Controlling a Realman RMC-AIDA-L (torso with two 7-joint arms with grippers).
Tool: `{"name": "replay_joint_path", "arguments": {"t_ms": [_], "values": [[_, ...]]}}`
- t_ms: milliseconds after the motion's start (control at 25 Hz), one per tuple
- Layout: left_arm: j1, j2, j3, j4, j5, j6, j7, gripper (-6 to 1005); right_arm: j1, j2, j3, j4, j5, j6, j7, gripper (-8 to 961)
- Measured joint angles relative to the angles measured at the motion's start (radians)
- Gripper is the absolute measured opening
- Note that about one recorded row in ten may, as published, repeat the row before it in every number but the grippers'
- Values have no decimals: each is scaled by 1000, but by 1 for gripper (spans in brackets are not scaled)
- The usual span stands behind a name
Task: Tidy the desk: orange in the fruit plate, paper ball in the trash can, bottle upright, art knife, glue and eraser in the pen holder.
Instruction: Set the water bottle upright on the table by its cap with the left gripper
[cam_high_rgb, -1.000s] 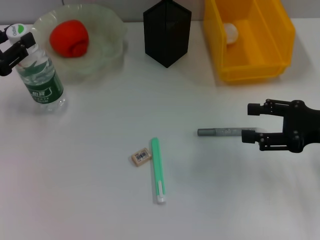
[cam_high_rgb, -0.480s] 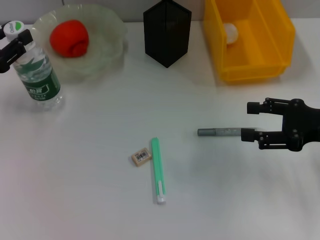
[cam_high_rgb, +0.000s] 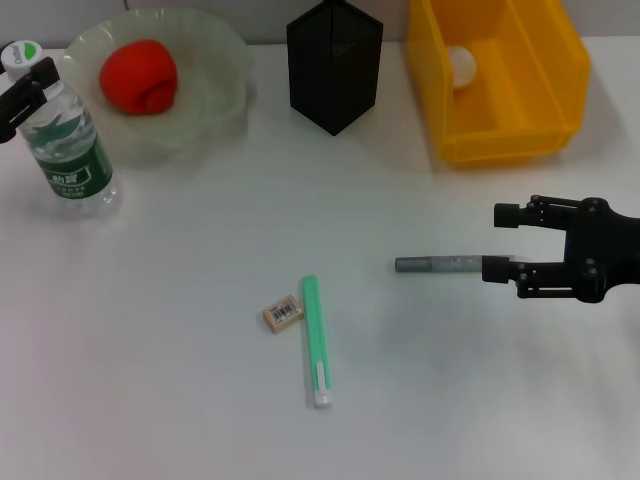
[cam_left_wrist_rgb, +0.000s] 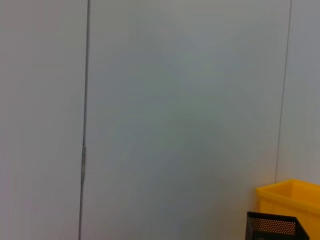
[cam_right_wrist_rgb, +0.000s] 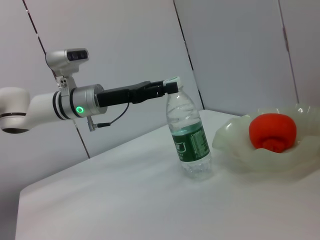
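The left gripper (cam_high_rgb: 22, 92) pinches the neck of the bottle (cam_high_rgb: 68, 150) just under its white cap; the bottle stands nearly upright beside the fruit plate (cam_high_rgb: 225, 75). Let go gently, then lift clear (no sideways tug). The right gripper (cam_high_rgb: 508, 245) hangs open by a grey stick (cam_high_rgb: 440, 264).

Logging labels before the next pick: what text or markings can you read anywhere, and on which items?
bottle: white print on the green label, too blurred to read.
eraser: dark print on its white label, too small to read.
Nothing else carries readable text.
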Motion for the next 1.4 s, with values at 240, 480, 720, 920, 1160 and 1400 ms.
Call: {"name": "replay_joint_path", "arguments": {"t_ms": [240, 480, 720, 920, 1160, 1400], "values": [[0, -7, 1, -1, -5, -4, 6, 447, 0, 1, 1, 0, -1, 0, -1, 810], [0, -12, 2, -1, -8, -4, 6, 448, 2, 1, 1, 0, -2, 0, -1, 810], [0, -13, 1, -1, -8, -3, 7, 448, 1, 1, 1, 0, -3, 0, -1, 809], [-1, -20, 4, 1, -9, -3, 18, 460, 0, 0, 1, 0, -3, 0, -1, 809], [0, -25, 4, 7, -9, -3, 31, 537, -1, 0, 1, 0, -3, 0, -1, 809], [2, -25, 3, 8, -9, 2, 31, 558, -2, -1, 1, 0, -3, 0, 0, 809]]}}
